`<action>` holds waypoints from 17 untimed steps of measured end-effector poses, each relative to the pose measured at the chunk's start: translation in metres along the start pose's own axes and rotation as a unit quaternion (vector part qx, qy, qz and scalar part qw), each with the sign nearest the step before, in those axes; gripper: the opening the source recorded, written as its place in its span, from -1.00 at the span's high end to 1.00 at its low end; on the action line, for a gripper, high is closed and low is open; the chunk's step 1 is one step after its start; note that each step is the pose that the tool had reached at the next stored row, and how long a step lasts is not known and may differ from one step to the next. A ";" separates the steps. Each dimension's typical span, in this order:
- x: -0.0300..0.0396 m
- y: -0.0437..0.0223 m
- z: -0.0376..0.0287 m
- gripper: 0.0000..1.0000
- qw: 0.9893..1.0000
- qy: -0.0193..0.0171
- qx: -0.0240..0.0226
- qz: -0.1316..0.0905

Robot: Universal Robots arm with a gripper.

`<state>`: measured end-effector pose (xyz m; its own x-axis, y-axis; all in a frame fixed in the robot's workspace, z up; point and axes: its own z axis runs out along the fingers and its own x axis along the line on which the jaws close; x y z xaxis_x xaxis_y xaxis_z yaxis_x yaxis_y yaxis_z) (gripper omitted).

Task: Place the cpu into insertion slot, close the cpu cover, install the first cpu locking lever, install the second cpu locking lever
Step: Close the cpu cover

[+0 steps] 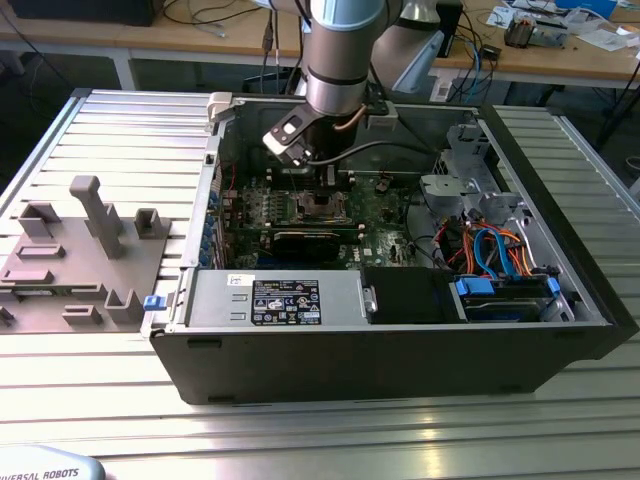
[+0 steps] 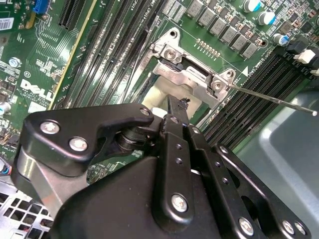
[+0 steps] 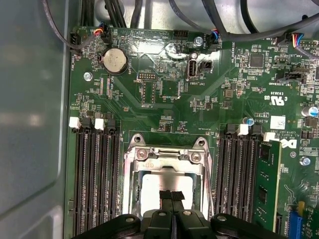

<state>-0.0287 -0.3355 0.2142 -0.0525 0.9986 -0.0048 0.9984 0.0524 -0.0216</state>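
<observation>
Claw [image 3: 172,195] pressed together over the cpu [image 3: 149,191] — its tips hide part of it. The second wrist view shows a thin locking lever [image 2: 271,98] jutting out by the cpu cover [image 2: 192,74].

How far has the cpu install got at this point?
Done: the cpu sits in the insertion slot with the cpu cover apparently down over it. In hand: the shut gripper is at the cover's window. Left: a locking lever juts out free in the second wrist view.
</observation>
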 end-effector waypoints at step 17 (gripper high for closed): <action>0.0002 -0.0039 0.0023 0.79 1.000 0.000 0.000 0.000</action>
<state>-0.0327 -0.3355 0.2120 -0.0524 0.9986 -0.0048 0.9984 0.0523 -0.0216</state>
